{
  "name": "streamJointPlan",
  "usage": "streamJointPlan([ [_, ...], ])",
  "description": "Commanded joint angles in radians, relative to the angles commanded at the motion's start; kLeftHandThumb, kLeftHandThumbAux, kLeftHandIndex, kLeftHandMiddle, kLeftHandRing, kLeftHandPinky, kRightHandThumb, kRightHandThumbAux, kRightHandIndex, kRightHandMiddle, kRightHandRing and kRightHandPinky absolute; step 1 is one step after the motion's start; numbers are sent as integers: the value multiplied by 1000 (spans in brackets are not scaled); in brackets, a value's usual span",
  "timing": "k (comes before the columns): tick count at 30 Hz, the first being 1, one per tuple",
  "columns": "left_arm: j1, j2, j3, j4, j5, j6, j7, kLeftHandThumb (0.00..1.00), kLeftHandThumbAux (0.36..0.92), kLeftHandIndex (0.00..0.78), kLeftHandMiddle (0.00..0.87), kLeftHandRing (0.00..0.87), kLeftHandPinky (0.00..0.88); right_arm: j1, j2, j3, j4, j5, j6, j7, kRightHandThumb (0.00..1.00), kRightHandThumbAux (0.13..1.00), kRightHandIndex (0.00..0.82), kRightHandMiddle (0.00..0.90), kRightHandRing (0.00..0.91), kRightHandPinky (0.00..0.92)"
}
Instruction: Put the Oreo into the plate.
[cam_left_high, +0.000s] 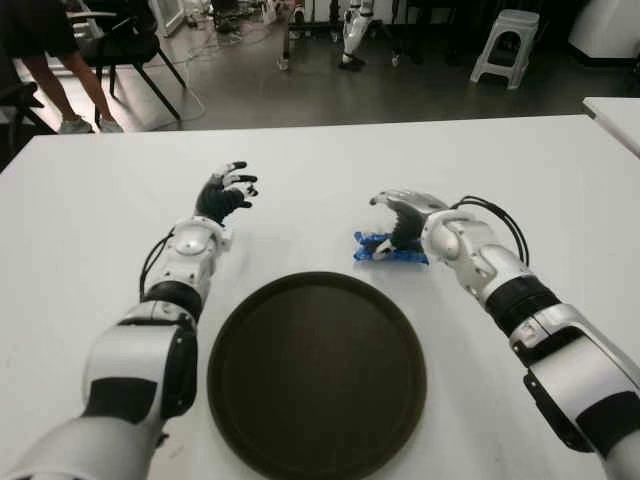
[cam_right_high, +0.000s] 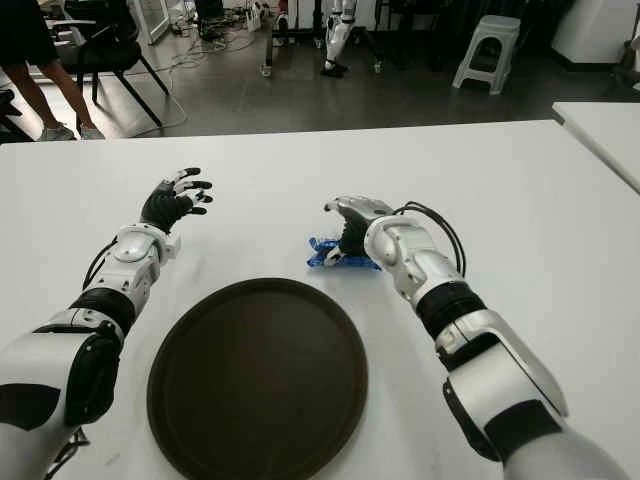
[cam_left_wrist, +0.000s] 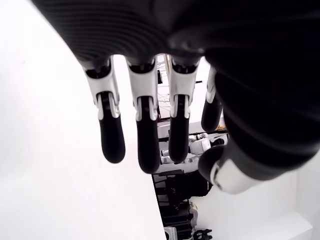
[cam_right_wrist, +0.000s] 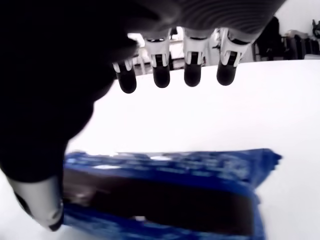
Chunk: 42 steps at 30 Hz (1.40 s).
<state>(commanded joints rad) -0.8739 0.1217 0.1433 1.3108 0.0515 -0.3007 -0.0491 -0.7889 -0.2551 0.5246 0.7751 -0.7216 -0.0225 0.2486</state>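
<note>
The Oreo (cam_left_high: 385, 250) is a blue packet lying on the white table (cam_left_high: 330, 170), just beyond the far right rim of the dark round plate (cam_left_high: 316, 372). My right hand (cam_left_high: 392, 222) hovers over the packet with its fingers arched and spread, not closed on it. In the right wrist view the packet (cam_right_wrist: 165, 195) lies under the palm, the fingertips (cam_right_wrist: 194, 76) hang clear above it and the thumb stands beside its end. My left hand (cam_left_high: 228, 190) shows open to the left of the plate, holding nothing.
A second white table (cam_left_high: 615, 110) shows at the far right. Beyond the table's far edge the floor holds a stool (cam_left_high: 505, 45), a chair (cam_left_high: 130, 45), cables and a person's legs (cam_left_high: 60, 85).
</note>
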Motion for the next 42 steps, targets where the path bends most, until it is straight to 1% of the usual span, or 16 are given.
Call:
streamJointPlan([
  [9, 0, -2, 0, -2, 0, -2, -3, 77, 722, 178, 299, 329, 364, 23, -13, -4, -59, 17, -27, 69, 0, 671, 62, 34, 32, 56],
  [17, 1, -3, -2, -4, 2, -5, -3, 73, 735, 183, 298, 319, 352, 51, -16, -7, -121, 21, -18, 96, 0, 683, 77, 44, 48, 68],
  [21, 3, -3, -3, -4, 4, -9, 2, 67, 735, 181, 299, 322, 349, 59, -15, -5, -133, 21, -19, 108, 0, 671, 70, 36, 40, 60],
  [31, 5, -5, 0, -8, -1, -13, 3, 94, 736, 175, 294, 339, 371, 77, -24, 1, -179, 16, -35, 138, 0, 660, 69, 35, 31, 62],
  [34, 7, -5, 0, -9, -2, -15, 2, 96, 728, 184, 298, 340, 368, 84, -24, 7, -181, 10, -39, 134, 0, 665, 74, 42, 35, 66],
  [36, 8, -5, 0, -9, -1, -16, 3, 87, 733, 185, 301, 344, 375, 87, -24, 9, -176, 8, -44, 126, 0, 667, 77, 46, 39, 65],
  [42, 10, -2, -6, -10, 5, -16, 8, 53, 738, 206, 315, 350, 376, 82, -24, 19, -155, 5, -49, 119, 0, 668, 75, 45, 36, 56],
])
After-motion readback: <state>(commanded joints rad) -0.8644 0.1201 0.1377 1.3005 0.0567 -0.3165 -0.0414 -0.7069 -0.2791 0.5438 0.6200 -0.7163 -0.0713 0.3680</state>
